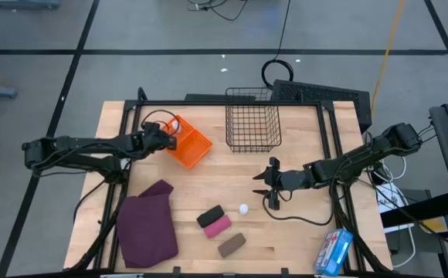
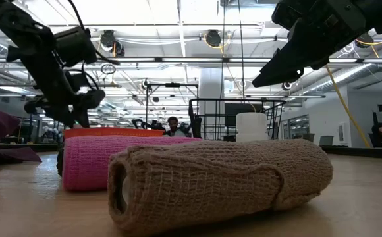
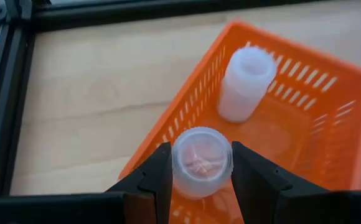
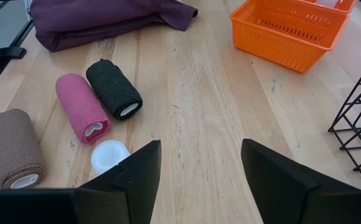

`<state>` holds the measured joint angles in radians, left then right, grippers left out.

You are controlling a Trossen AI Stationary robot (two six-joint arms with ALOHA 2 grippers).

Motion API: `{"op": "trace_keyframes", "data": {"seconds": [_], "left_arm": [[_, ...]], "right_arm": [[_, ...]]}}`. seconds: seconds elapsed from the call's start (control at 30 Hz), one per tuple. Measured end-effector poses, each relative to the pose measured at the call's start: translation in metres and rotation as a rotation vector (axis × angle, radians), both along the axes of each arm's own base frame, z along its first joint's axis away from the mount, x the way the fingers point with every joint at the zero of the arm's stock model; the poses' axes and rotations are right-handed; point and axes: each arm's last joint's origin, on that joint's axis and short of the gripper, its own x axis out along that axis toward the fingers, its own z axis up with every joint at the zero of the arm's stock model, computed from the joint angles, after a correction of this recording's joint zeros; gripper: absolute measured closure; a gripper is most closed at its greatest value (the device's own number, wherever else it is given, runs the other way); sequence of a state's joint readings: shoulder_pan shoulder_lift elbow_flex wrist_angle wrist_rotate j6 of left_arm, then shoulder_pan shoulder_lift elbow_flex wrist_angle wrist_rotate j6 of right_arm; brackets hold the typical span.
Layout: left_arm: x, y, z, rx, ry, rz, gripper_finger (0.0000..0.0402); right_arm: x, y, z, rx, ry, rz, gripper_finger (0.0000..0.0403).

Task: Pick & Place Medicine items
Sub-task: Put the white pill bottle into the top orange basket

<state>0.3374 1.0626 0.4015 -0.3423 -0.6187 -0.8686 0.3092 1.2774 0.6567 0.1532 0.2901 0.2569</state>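
My left gripper (image 1: 164, 140) is at the orange tray (image 1: 189, 145), shut on one small white bottle (image 3: 201, 163) just above the tray's rim (image 3: 168, 140). A second white bottle (image 3: 246, 84) stands upright inside the tray. A third white bottle (image 1: 243, 208) stands on the table beside the rolls. My right gripper (image 1: 268, 188) hangs open just beyond that bottle (image 4: 110, 155), with nothing between its fingers. My left gripper pinches the small bottle by its round sides (image 3: 175, 163) between its two fingers (image 3: 159, 180). It comes slanting down from the table's left side. One round end of the bottle faces my wrist camera. The bottle hangs clear above the tray's rim.
A black roll (image 1: 210, 215), a pink roll (image 1: 218, 225) and a brown roll (image 1: 232, 245) lie near the front. The maroon cloth (image 1: 147, 224) is at front left. A black wire basket (image 1: 252, 117) stands at the back, and a blue-and-white packet (image 1: 334, 251) lies at front right.
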Motion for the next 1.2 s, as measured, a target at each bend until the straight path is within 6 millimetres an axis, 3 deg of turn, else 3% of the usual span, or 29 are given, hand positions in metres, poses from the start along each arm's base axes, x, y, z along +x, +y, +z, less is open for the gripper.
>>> {"op": "trace_keyframes", "data": {"seconds": [0.27, 0.5, 0.67, 0.87, 1.2], "left_arm": [[0.003, 0.001, -0.009, -0.020, 0.029, 0.027, 0.0261], [0.003, 0.001, -0.007, -0.023, 0.024, 0.015, 0.0147], [0.003, 0.001, -0.006, -0.011, 0.057, -0.022, 0.0105], [0.013, 0.004, 0.011, 0.027, 0.063, -0.093, 0.0089], [0.037, 0.009, 0.067, 0.111, -0.025, -0.258, 0.0105]], "right_arm": [[0.000, 0.000, 0.000, 0.003, 0.000, -0.002, 0.0193], [0.000, 0.000, 0.000, 0.007, 0.004, -0.001, 0.0193], [-0.001, 0.000, -0.001, 0.014, 0.016, -0.005, 0.0193], [-0.003, -0.001, -0.002, 0.008, 0.034, -0.002, 0.0193], [-0.023, 0.005, -0.009, 0.139, 0.236, 0.074, 0.0193]]}}
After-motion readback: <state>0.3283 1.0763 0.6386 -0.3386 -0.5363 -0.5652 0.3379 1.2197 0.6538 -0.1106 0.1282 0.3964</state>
